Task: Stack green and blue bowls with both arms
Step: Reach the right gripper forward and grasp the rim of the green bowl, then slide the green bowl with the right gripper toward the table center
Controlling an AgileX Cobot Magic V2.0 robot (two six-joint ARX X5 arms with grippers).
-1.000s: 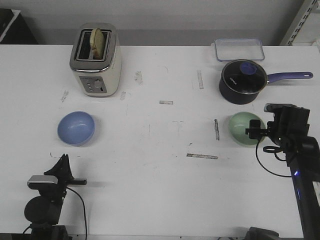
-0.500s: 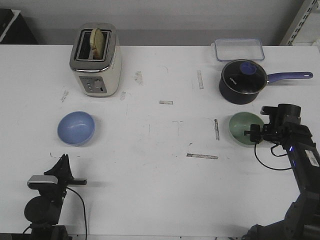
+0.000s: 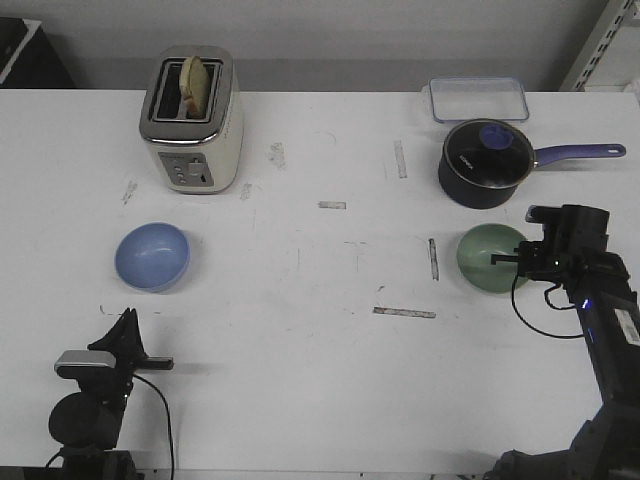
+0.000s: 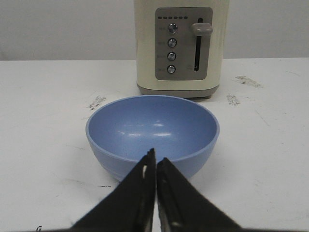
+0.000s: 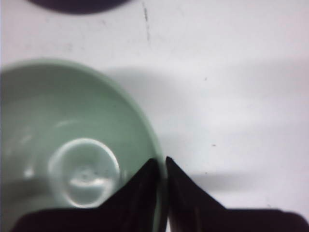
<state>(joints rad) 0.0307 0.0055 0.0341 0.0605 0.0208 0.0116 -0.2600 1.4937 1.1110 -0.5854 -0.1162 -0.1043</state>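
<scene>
**Jaws closed on green rim at right; left jaws shut and idle**

Right gripper (image 5: 161, 166) has its jaws pinched together across the rim of the green bowl (image 3: 488, 257), one finger inside the wall and one outside. This bowl sits on the tabletop (image 3: 330, 370) at the robot's right, just in front of the dark saucepan (image 3: 486, 163). Left gripper (image 4: 155, 162) has its jaws together with nothing between them, pointed at the blue bowl (image 4: 152, 133), which stands upright and apart from it, in front of the toaster (image 4: 181, 46).

Assessment: both bowls look like thin, rigid, smooth moulded ware, probably light and slippery. A rim pinch is the only practical hold, and a one-sided grip may let the bowl tilt or swing. Nesting requires the carried bowl level and centred over the other.
</scene>
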